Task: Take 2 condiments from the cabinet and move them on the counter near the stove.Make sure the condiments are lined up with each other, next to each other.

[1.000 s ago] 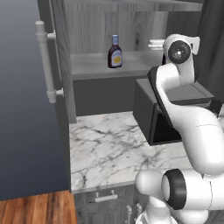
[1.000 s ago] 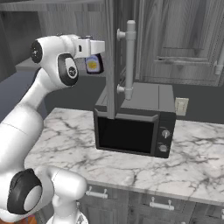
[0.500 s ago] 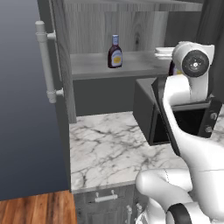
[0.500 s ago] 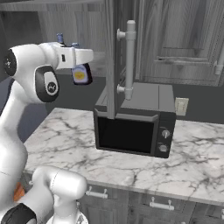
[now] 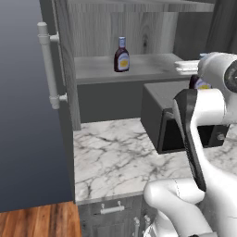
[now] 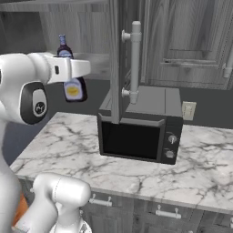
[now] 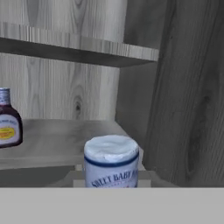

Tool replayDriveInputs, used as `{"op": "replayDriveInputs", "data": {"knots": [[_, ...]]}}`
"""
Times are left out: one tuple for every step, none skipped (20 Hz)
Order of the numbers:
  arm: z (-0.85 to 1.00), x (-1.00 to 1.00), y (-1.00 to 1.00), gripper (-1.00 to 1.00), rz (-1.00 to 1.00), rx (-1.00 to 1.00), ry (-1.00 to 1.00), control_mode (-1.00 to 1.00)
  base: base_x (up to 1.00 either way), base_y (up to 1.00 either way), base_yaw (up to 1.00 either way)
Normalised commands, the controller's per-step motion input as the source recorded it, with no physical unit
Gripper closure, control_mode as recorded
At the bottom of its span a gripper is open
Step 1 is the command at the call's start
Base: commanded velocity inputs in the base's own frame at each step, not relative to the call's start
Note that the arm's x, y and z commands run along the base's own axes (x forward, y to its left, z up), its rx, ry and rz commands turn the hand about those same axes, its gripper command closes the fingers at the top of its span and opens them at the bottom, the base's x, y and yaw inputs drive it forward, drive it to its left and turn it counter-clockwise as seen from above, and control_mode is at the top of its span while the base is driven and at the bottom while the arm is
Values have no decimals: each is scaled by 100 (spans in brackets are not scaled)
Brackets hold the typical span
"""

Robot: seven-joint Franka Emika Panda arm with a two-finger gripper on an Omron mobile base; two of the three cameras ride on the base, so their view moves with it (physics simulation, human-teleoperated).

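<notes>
Bottle one [image 6: 74, 88], dark brown sauce with yellow-white label, sits in the gripper [image 6: 76, 68], whose fingers are clamped tight on its upper part. It hangs upright in the air out in front of the cabinet, above the marble top [image 6: 63, 141], left of the microwave [image 6: 139, 132] in the right base view. In the hand view its blue cap [image 7: 111, 149] shows from above at bottom centre, with printed lettering on the band under it. In the left base view part of this bottle's dark lower body and label peeks out beside the arm.

Bottle two [image 5: 121, 56], same kind, stands upright on the cabinet shelf [image 5: 148, 67], blue cap on, label facing out. Hand view has it at the left edge [image 7: 8, 124] on the same shelf board, well apart from the held one.

Cabinet [image 5: 115, 28] is open, grey wood grain, with another shelf above. The flat white shape in front of the right part of the lower shelf is the gripper's fingers. Door [image 5: 34, 106] swung out to the left with its pale bar handle [image 5: 48, 65]. Black microwave sits on the marble top below the shelf, door shut. Base cabinet drawer with small handle [image 5: 112, 208] is below the marble edge.
</notes>
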Motion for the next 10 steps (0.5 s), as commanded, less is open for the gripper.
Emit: {"op": "replayDriveInputs", "data": {"knots": [[-4,-51,4,100,11,1,7,-100,0,0,0],[-8,-41,7,100,10,2,6,-100,0,0,0],[-11,-36,11,100,11,1,5,-100,0,0,0],[-13,-28,11,100,12,1,4,-100,0,0,0],[-18,-23,14,100,13,0,5,-100,0,0,0],[-18,-19,11,100,14,0,4,-100,0,0,0],[-18,-19,11,100,14,1,3,-100,0,0,0],[-22,-18,14,100,15,0,2,-100,0,0,0],[-23,-16,14,100,15,1,1,-100,0,0,0],[-23,-16,12,100,15,1,0,-100,0,0,0]]}}
